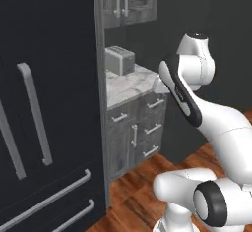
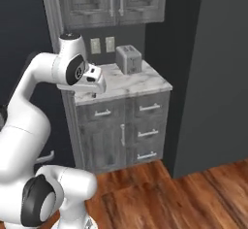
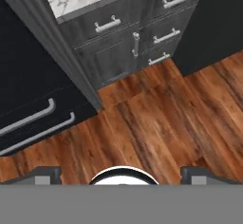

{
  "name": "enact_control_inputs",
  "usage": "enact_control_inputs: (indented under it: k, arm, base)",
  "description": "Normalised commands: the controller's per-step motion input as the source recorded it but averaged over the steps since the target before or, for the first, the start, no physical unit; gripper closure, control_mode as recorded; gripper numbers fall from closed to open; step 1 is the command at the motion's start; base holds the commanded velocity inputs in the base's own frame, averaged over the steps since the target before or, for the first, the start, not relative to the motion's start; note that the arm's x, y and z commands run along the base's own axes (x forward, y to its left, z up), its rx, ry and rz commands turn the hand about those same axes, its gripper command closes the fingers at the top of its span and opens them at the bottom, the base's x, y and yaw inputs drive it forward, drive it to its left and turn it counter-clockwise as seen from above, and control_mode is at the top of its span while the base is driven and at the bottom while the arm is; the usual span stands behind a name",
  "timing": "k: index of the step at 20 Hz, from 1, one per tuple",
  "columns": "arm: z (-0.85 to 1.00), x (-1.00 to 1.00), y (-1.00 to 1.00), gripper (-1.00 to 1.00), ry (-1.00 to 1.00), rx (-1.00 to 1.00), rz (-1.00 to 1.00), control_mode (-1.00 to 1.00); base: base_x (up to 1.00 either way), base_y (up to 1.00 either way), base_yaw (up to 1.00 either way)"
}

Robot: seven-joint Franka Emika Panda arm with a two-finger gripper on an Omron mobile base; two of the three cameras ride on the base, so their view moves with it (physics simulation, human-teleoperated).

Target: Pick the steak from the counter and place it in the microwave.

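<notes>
Claw (image 3: 121, 171) open, empty, tips spread wide over wood floor (image 3: 152, 123). Worktop (image 2: 126, 83) ahead of claw; steak not made out. Judged small, light, soft, slippery: pinch across middle, gently.

Arm: I see my white robot arm with dark joints (image 1: 199, 113) rise up from its base, bend at the elbow and fold back over.
Wrist: my white hand part (image 2: 92, 79) tips downward.
Gripper: my two-finger gripper with small dark tips (image 3: 121, 174) points down, and the tips stand far apart.
Hold: I have nothing between the tips.
</notes>
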Motion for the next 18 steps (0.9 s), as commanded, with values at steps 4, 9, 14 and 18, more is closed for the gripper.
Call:
enact_control_inputs:
  k: [4,9,14,18]
  arm:
    - [0.00,0.00,0.00,-1.00,0.00,0.00,0.00,1.00]
    - [0.00,0.00,0.00,-1.00,0.00,0.00,0.00,1.00]
    - [0.00,0.00,0.00,-1.00,0.00,0.00,0.00,1.00]
    - [0.00,0.00,0.00,-1.00,0.00,0.00,0.00,1.00]
  base:
    - [1.00,-0.38,0.53]
    - [0.96,-0.38,0.60]
    - [0.62,-0.51,0.63]
    - [0.12,-0.77,0.47]
